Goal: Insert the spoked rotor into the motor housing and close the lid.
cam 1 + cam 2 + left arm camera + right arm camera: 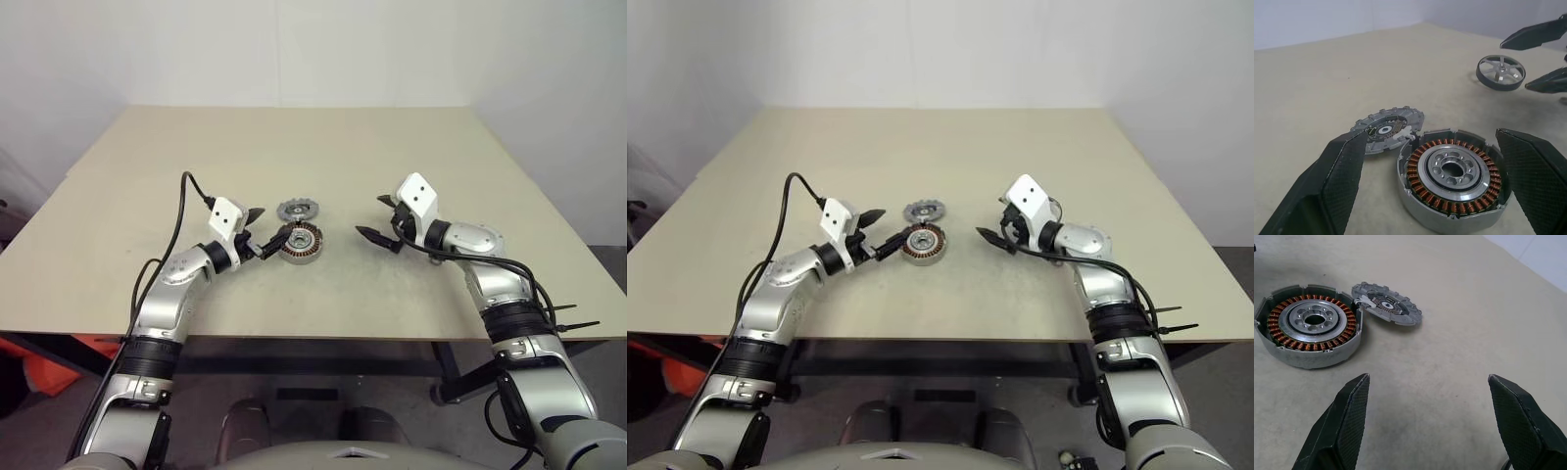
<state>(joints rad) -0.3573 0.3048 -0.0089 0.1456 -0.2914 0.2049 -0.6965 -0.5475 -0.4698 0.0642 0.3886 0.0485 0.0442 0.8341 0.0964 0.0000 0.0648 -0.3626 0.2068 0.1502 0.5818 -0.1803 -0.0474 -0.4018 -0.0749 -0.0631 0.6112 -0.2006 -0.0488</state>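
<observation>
Both tools gape wide — left tool (268, 231) hovers near the motor housing (301, 243), gripping nothing; right tool (378, 217) empty.

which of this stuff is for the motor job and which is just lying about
For the job:
- spoked rotor
- motor housing, open, copper windings showing
- lid, flat on the table beside the housing

Not part of it:
- table, only bearing them
- orange thing on the floor

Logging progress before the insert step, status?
Left gripper open, raised near motor housing; right gripper open, empty. Spoked rotor not inserted, out by right gripper. Lid off, beside housing. Nothing blocking housing.
</observation>
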